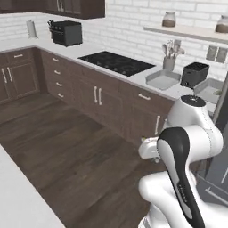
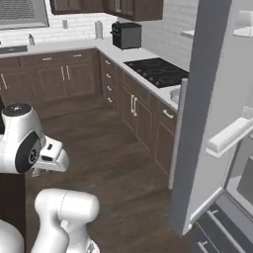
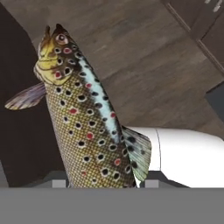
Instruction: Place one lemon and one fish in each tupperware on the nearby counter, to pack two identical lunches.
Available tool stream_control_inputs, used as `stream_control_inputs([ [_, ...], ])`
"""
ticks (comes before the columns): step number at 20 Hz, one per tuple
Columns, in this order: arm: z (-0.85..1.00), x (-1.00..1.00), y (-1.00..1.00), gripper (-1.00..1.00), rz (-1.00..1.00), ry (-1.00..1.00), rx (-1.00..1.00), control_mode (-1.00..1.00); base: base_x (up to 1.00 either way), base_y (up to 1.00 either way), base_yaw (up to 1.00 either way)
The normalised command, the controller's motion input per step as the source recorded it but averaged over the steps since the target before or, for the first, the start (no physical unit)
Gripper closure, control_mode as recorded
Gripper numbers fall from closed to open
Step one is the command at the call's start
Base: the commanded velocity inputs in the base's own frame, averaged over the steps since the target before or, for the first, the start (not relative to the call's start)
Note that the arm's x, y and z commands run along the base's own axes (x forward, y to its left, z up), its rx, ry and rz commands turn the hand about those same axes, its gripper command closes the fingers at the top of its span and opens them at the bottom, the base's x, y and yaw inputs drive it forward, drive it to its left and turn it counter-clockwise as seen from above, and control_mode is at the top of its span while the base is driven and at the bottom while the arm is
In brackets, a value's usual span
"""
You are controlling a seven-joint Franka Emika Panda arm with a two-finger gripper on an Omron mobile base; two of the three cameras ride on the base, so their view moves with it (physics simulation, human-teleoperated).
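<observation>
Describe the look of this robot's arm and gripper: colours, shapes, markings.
The arm is glossy white with rounded, bulbous links and dark joints; a black band with small white lettering runs along one link. A round dark cap tops one joint. The gripper has two small dark grey finger tips with paler square pads.

Arm folded low over the base, pincer (image 3: 103, 183) clamped on the fish (image 3: 83, 118)
</observation>
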Motion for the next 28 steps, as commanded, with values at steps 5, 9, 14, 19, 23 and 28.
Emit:
stream_control_inputs([
  [5, 0.0, 0.0, 0.0, 1.0, 0.0, 0.0, 0.0, 1.0, 1.0, 0.37, 0.14],
  [9, 0.0, 0.0, 0.0, 1.0, 0.0, 0.0, 0.0, 1.0, 1.0, 0.09, 0.0],
  [14, 0.0, 0.0, 0.0, 1.0, 0.0, 0.0, 0.0, 1.0, 1.0, 0.07, 0.0],
  [19, 0.0, 0.0, 0.0, 1.0, 0.0, 0.0, 0.0, 1.0, 1.0, 0.03, -0.11],
  [23, 0.0, 0.0, 0.0, 1.0, 0.0, 0.0, 0.0, 1.0, 1.0, 0.03, -0.46],
  [28, 0.0, 0.0, 0.0, 1.0, 0.0, 0.0, 0.0, 1.0, 0.9, 0.0, -0.65],
])
